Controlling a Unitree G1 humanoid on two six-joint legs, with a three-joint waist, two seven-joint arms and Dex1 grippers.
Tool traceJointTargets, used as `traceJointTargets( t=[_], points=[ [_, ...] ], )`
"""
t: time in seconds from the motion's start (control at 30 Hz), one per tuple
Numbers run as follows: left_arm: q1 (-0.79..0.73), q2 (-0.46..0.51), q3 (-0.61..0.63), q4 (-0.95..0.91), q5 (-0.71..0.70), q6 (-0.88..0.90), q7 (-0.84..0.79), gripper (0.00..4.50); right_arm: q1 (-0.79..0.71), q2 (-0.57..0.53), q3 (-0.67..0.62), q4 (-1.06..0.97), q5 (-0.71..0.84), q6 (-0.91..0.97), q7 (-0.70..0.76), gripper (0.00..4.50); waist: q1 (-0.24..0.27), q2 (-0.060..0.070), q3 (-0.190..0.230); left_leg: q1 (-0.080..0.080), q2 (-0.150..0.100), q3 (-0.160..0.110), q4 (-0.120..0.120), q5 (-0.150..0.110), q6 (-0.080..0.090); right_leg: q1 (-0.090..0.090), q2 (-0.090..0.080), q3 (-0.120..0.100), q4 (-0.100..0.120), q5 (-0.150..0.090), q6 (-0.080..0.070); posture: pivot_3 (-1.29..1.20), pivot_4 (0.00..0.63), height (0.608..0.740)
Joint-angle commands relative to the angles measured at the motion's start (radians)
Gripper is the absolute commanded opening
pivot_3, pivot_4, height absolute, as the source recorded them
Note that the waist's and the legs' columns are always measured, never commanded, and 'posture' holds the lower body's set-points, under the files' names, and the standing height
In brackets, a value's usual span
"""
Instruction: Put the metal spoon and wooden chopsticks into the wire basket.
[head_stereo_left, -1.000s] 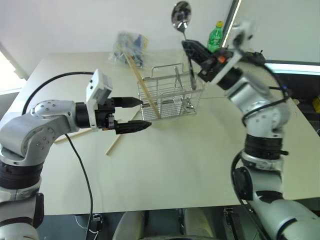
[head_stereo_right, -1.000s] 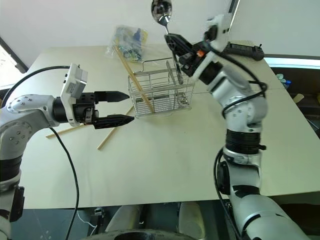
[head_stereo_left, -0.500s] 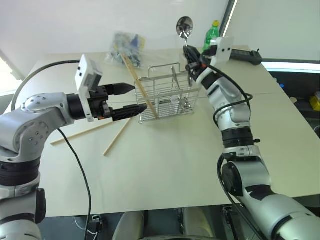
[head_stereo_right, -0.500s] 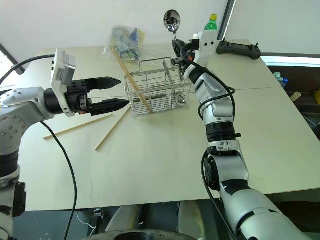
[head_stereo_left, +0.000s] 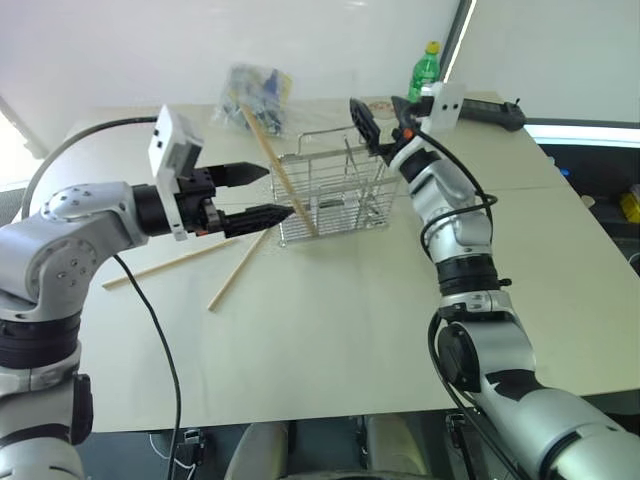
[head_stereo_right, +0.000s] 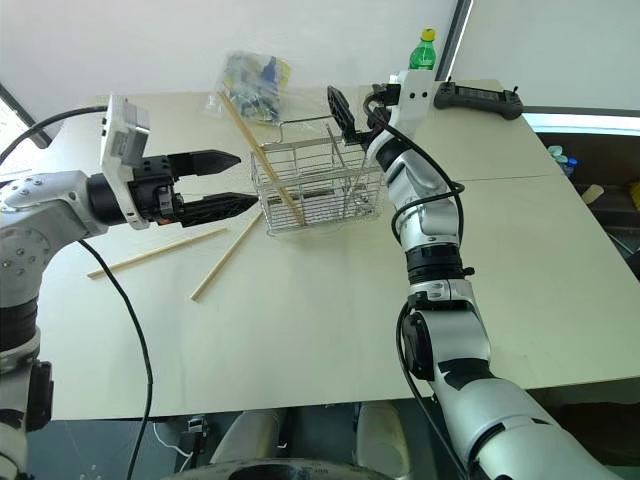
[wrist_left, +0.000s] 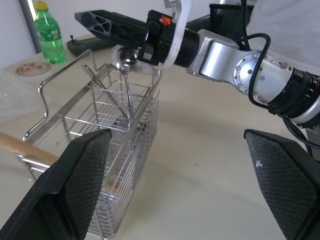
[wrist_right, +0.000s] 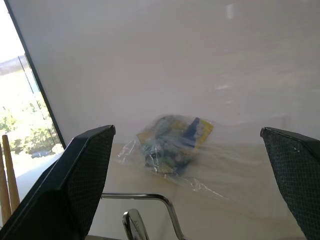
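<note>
The wire basket (head_stereo_left: 335, 195) stands at the middle of the table's far half. The metal spoon (wrist_left: 123, 58) stands inside it, bowl up and handle down among the wires. My right gripper (head_stereo_left: 378, 110) hovers open just above the spoon's bowl, with nothing between its fingers. Two of the wooden chopsticks (head_stereo_left: 280, 170) lean in the basket's left end. Two more chopsticks (head_stereo_left: 165, 265) (head_stereo_left: 235, 270) lie on the table to its left. My left gripper (head_stereo_left: 262, 193) is open and level, pointing at the basket's left side.
A crinkled clear plastic bag (head_stereo_left: 255, 90) lies behind the basket. A green bottle (head_stereo_left: 426, 70) and a black controller (head_stereo_left: 495, 112) sit at the back right. The table (head_stereo_left: 330, 330) is bare in front of the basket.
My right gripper came down over the basket and opened. The spoon it held high has gone down into the basket. The left gripper has hardly moved.
</note>
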Motion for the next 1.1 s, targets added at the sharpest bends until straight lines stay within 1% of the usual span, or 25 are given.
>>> traceJointTargets(
  t=[0.03,0.2,0.37,0.4,0.5,0.53,0.6,0.7,0.8,0.87,0.93,1.03,1.1],
  points=[
    [-0.029,-0.005,0.014,0.006,0.008,-0.029,-0.012,4.5,-0.014,-0.024,-0.017,-0.058,-0.004,-0.003,-0.013,4.49,0.0,0.0,0.0,0.0,0.0,0.0,0.0,0.0,0.0,0.0,0.0,0.0,0.0,0.0,0.0,0.0,0.15,0.719],
    [-0.037,-0.011,0.004,0.018,0.023,-0.039,-0.025,4.5,-0.018,-0.067,-0.023,-0.088,0.004,0.023,-0.007,4.49,0.0,0.0,0.0,0.0,0.0,0.0,0.0,0.0,0.0,0.0,0.0,0.0,0.0,0.0,0.0,0.0,0.15,0.719],
    [-0.04,0.023,0.01,0.026,0.032,-0.035,-0.061,4.5,-0.071,-0.26,-0.082,-0.185,0.078,0.187,0.071,4.49,0.01,0.001,0.0,-0.001,0.0,0.0,0.0,0.0,0.0,0.0,0.0,0.0,-0.001,0.0,0.0,0.0,0.15,0.719],
    [-0.036,0.042,0.012,0.04,0.045,-0.041,-0.077,4.5,-0.057,-0.339,-0.07,-0.244,0.102,0.263,0.146,4.49,0.008,0.001,0.0,-0.001,0.0,0.0,0.0,0.0,0.0,0.0,0.0,0.0,-0.001,0.0,0.0,0.0,0.15,0.719],
    [-0.025,0.084,0.017,0.07,0.074,-0.056,-0.115,4.5,0.01,-0.514,-0.046,-0.394,0.166,0.407,0.329,4.49,0.007,0.001,0.001,-0.001,0.0,0.001,0.0,0.0,0.001,0.0,0.0,0.0,-0.002,0.0,0.0,0.0,0.15,0.719],
    [-0.023,0.092,0.017,0.074,0.079,-0.06,-0.124,4.5,0.029,-0.545,-0.043,-0.425,0.183,0.432,0.36,4.49,0.007,0.0,0.0,-0.001,0.0,0.001,-0.001,-0.001,0.002,0.0,0.0,0.0,-0.003,0.0,0.0,0.0,0.15,0.719],
    [-0.02,0.121,0.019,0.108,0.099,-0.077,-0.156,4.5,0.106,-0.642,-0.046,-0.542,0.238,0.483,0.474,4.49,0.001,0.0,0.0,0.0,0.001,0.001,0.0,-0.002,0.004,0.001,0.001,-0.001,-0.003,0.0,0.0,0.0,0.15,0.719],
    [-0.021,0.164,0.012,0.18,0.145,-0.109,-0.209,4.5,0.199,-0.747,-0.083,-0.691,0.346,0.573,0.591,4.49,-0.001,0.0,0.0,0.0,0.002,0.003,0.0,-0.003,0.004,0.001,0.001,0.0,-0.003,0.0,0.0,0.0,0.15,0.719],
    [-0.003,0.246,-0.028,0.286,0.233,-0.187,-0.322,4.5,0.327,-0.835,-0.137,-0.845,0.465,0.665,0.679,4.49,0.003,0.001,0.001,0.0,0.003,0.003,0.001,-0.003,0.004,0.001,0.0,0.0,-0.003,-0.001,0.0,0.0,0.15,0.719],
    [-0.001,0.294,-0.071,0.376,0.301,-0.252,-0.403,4.5,0.419,-0.864,-0.159,-0.916,0.502,0.702,0.691,4.49,0.009,0.0,0.0,0.0,0.003,0.003,0.001,-0.003,0.005,0.001,0.0,0.0,-0.003,-0.001,0.0,0.0,0.15,0.719],
    [-0.017,0.313,-0.115,0.466,0.365,-0.32,-0.462,4.5,0.499,-0.868,-0.174,-0.968,0.508,0.7,0.686,4.49,0.011,-0.001,0.0,0.0,0.003,0.004,0.001,-0.003,0.005,0.002,0.0,0.0,-0.004,-0.002,-0.002,0.0,0.15,0.719],
    [-0.062,0.308,-0.189,0.601,0.47,-0.427,-0.537,4.5,0.597,-0.854,-0.175,-1.027,0.487,0.683,0.658,4.49,0.017,-0.001,0.0,-0.002,0.003,0.004,0.002,-0.003,0.005,0.002,-0.003,0.0,-0.005,-0.002,-0.003,0.0,0.15,0.719],
    [-0.102,0.286,-0.242,0.688,0.541,-0.511,-0.581,4.5,0.641,-0.85,-0.165,-1.052,0.47,0.668,0.646,4.49,0.021,-0.002,0.0,-0.002,0.002,0.004,0.003,-0.003,0.005,0.001,-0.004,0.0,-0.005,-0.002,-0.003,0.0,0.15,0.719]
  ],
)
